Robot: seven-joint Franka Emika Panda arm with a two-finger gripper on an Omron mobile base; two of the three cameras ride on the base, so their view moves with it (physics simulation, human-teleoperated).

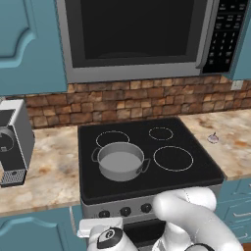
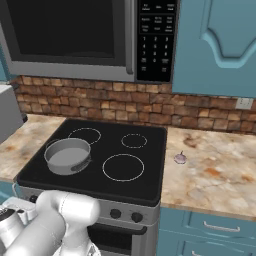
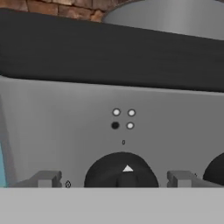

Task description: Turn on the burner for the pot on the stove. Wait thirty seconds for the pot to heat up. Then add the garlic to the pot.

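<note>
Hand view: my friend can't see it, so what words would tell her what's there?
The open end effector faces a black knob on the stove, one fingertip on each side. Above it sit four small dots, and the pot peeks over the black top.

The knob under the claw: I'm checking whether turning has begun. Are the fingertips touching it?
Apart. In the hand view the fingertips stand open on either side of the knob, with silver panel visible between each tip and it.
</note>
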